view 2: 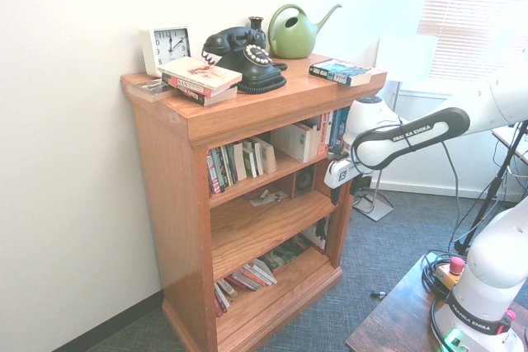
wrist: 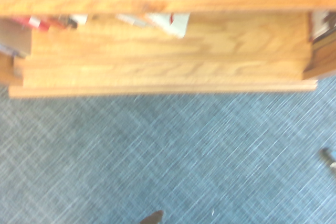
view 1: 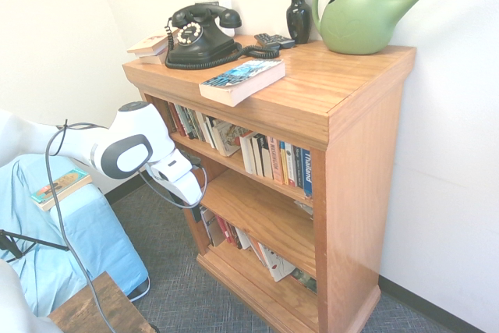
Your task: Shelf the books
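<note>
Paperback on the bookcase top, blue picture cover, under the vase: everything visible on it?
The thick paperback lies flat, cover up, on the top board of the wooden bookcase, set near the front edge. Cover: blue and black picture with pale lettering; page block cream, looks like paper. Closed. It rests on the board; the phone's coiled cord runs behind it. The claw isn't touching it.

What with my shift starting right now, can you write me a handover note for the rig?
Pincer: open, holding nothing, in front of the bookcase.
Loose books: blue-and-black paperback and book stack on the bookcase top; another book on the blue cloth.
Done: books stand on the upper shelf and lean on the bottom one; who placed them isn't shown.
Left: probably the paperback; whether the other loose books count, I can't tell.
</note>
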